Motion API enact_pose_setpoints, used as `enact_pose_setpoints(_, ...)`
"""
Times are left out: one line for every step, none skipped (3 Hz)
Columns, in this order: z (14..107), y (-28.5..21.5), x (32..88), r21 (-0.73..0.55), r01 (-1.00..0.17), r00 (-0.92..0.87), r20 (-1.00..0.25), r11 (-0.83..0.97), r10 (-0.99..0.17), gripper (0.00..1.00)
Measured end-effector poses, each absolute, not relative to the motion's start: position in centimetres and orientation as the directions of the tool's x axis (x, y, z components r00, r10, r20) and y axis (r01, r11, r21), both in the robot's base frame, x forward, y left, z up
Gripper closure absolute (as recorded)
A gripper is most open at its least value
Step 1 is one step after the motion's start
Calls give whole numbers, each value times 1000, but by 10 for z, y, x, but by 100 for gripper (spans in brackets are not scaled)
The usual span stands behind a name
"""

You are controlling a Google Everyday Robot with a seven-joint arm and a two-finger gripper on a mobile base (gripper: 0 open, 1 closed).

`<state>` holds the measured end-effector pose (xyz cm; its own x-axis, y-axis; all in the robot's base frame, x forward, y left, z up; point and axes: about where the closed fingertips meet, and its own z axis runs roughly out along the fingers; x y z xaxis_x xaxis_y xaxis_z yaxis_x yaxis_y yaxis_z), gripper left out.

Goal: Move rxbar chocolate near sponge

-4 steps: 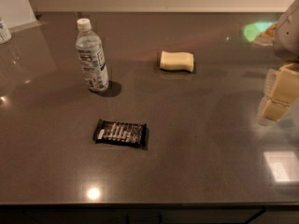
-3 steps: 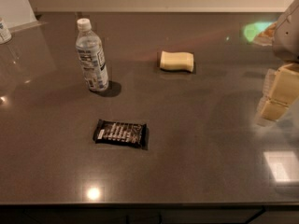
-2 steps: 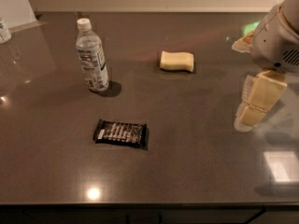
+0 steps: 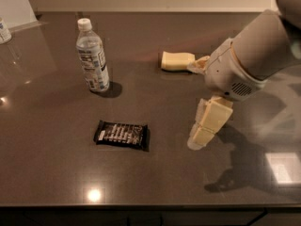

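- Camera view: the flat black rxbar chocolate wrapper with rows of white print [image 4: 122, 134] lies flat on the dark grey glossy table [image 4: 56, 173], in the near-centre part, long side running left to right. Nothing touches it.
- The pale cream-yellow rectangular sponge [image 4: 177, 60] lies on the table towards the far side, well apart from the bar, up and to the right of it.
- The cream-coloured gripper [image 4: 200, 136] points down and to the left. It sits right of the bar and apart from it, on the near side of the sponge. It holds nothing; it is set wide open, and its tip is clear above the table.
- The pale grey robot arm [image 4: 256, 51] enters from the upper right, its wrist housing just beside the sponge's right end.
- A clear plastic water bottle with a white cap and printed label [image 4: 92, 58] stands upright, left of the sponge and beyond the bar.
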<state>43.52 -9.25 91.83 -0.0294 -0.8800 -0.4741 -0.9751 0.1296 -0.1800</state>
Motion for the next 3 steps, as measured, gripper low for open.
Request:
enact_pose_setpoints(889,-58,442,-165,-981,8,-552,100,-834,0)
enact_pose_setpoints(859,-32,445,-107,-991,-2,-609,85,-793,0)
enact_pose_setpoints(837,-9,441,-41,-996,-30,-662,77,-749,0)
